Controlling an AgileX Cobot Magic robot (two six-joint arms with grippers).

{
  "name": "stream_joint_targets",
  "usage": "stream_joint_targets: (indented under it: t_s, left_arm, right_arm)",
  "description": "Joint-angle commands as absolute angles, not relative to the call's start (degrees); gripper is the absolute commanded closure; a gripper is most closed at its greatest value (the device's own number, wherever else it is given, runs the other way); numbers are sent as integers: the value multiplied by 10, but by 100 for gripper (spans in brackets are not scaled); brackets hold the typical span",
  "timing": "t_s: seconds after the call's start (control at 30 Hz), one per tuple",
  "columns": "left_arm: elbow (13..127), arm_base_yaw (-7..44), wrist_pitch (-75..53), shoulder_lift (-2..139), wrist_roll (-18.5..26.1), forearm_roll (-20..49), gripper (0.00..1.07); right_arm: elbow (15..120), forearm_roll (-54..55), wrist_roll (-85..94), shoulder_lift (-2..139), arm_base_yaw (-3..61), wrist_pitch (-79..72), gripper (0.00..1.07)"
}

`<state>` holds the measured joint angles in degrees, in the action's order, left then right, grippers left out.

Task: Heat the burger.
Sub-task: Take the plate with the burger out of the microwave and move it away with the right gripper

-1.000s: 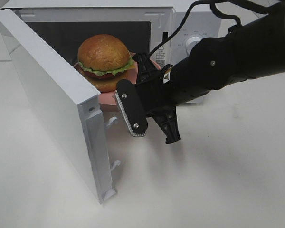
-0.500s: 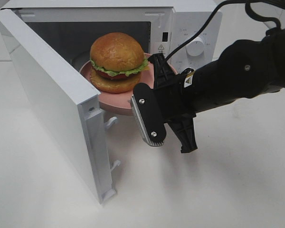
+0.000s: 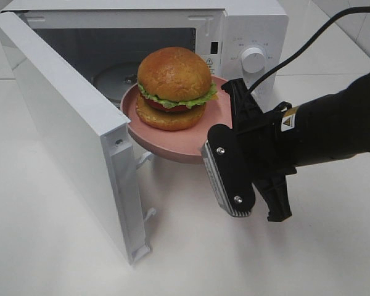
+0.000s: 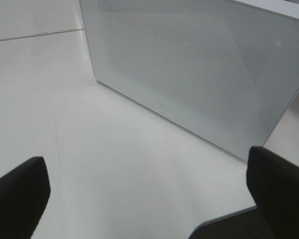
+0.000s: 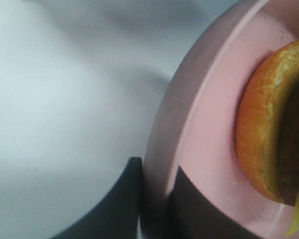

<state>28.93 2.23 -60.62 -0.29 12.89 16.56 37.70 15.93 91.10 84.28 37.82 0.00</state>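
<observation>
So the burger (image 3: 174, 88) sat in the middle of a pink plate (image 3: 213, 126), and that plate was held up off the white worktop (image 3: 308, 246), just in front of the open microwave (image 3: 246, 37) cavity. The right tool (image 3: 225, 148) was clamped on the plate's rim at about 4 o'clock from the burger; the right wrist view showed the rim (image 5: 162, 149) squeezed between two dark fingers (image 5: 122, 199), with the bottom bun (image 5: 261, 134) close by and a bit of lettuce poking out.

The microwave door (image 3: 68, 129) was swung wide open, standing at roughly 9 o'clock from the plate, with its free end nearest the camera. Inside the cavity you could make out the glass turntable (image 3: 114, 77) at around 10 o'clock from the burger. The control knob (image 3: 253, 59) was on the front panel at about 2 o'clock.

Left tool (image 4: 149, 194): only the two dark fingertips showed, spread well apart with nothing between them, hovering over the worktop beside a white perforated panel (image 4: 199, 74).
</observation>
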Motion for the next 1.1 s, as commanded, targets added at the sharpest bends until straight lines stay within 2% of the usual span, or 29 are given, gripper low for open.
stream_joint_targets:
  t_s: [0.03,0.7,1.1]
  left_arm:
    - [288,21,-599,-14,126,166,4]
    - [288,21,-599,-14,126,166,4]
    - [288,21,-599,-14,126,166,4]
  right_arm:
    - [363,162,915,807,376,-38,107]
    - [259,159,876,665,376,0,107]
    - [233,73,780,555,376,93,106]
